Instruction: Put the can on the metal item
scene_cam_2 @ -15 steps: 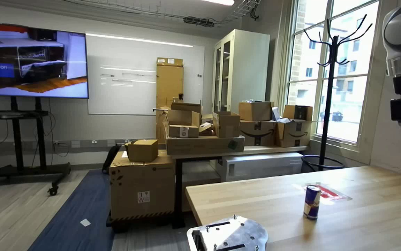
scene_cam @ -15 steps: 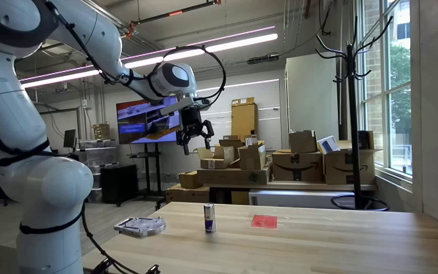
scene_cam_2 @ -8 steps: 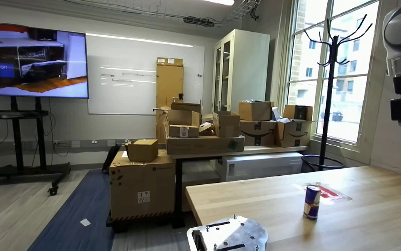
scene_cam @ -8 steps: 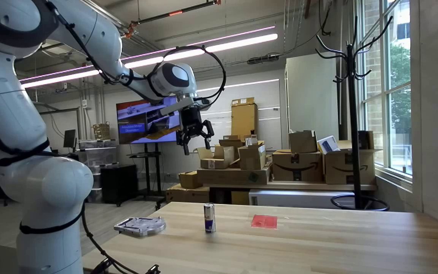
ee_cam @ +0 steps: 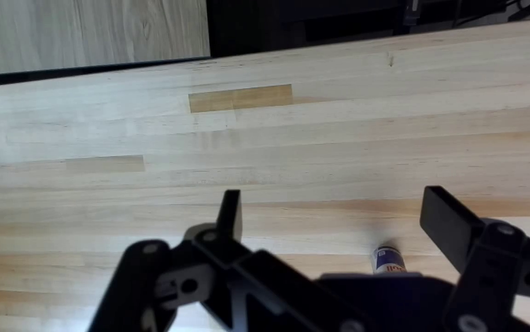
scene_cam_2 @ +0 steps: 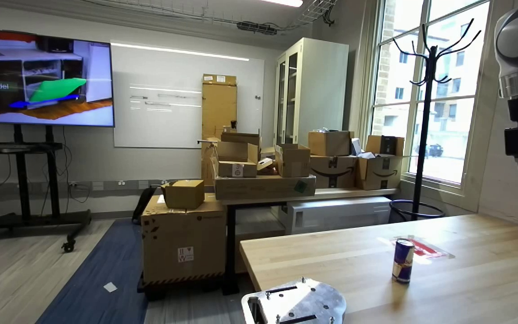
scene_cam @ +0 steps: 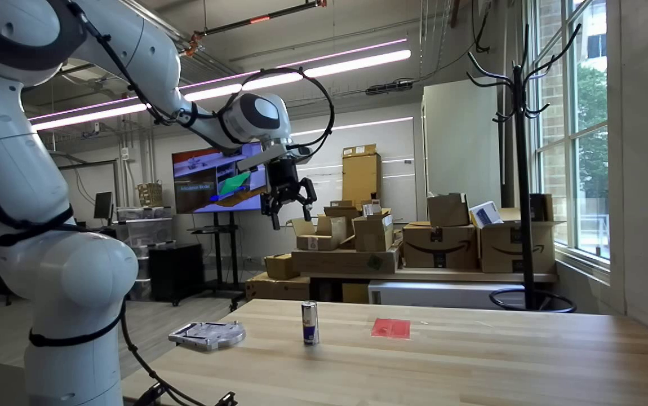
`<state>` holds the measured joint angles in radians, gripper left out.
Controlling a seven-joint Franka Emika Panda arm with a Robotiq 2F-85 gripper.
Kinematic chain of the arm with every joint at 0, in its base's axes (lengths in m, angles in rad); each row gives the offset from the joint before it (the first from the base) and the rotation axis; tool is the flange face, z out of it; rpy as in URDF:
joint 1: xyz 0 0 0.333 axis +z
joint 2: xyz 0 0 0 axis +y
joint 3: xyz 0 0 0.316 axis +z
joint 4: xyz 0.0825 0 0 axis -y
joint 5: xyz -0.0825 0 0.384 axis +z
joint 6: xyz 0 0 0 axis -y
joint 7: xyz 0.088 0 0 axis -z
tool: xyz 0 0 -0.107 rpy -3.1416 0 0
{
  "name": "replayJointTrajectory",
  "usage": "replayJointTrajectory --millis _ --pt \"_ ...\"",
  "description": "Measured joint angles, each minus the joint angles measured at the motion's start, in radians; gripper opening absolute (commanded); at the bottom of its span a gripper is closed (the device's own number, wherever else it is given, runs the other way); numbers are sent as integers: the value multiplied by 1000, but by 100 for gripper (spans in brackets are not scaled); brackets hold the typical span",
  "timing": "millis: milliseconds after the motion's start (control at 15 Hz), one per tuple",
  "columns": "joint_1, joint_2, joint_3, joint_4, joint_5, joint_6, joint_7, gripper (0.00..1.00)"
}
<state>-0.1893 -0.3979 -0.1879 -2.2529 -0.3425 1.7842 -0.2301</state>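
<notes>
The can (scene_cam: 310, 323) stands upright on the wooden table in both exterior views, slim, with a blue, silver and red body (scene_cam_2: 403, 262). The metal item (scene_cam: 207, 335) is a low silvery plate with slots and holes (scene_cam_2: 306, 300) at the table's edge, apart from the can; it is out of the wrist view. My gripper (scene_cam: 291, 219) is open and empty, high above the table and the can. In the wrist view my gripper (ee_cam: 333, 203) has its fingers wide apart; the can (ee_cam: 387, 259) shows low between them, its upper part hidden by the gripper body.
A flat red patch (scene_cam: 391, 328) lies on the table (scene_cam: 442, 366) beyond the can. Cardboard boxes (scene_cam: 439, 245), a black coat rack (scene_cam: 522, 186) and a screen (scene_cam_2: 43, 81) stand behind the table. A dark cable (scene_cam: 143, 361) hangs by the arm's base.
The arm, gripper, can and metal item have not visibly moved. Only the picture on the background screen differs.
</notes>
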Motion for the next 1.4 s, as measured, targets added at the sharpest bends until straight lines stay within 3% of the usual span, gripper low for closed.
replayJointTrajectory --millis 267,600,867,1400 --pt "4 5 5 2 -16 43 33 100" --pt "9 88 62 13 -140 160 164 100" --pt "26 223 89 61 -184 245 208 100" --pt "94 555 98 235 -150 388 211 100"
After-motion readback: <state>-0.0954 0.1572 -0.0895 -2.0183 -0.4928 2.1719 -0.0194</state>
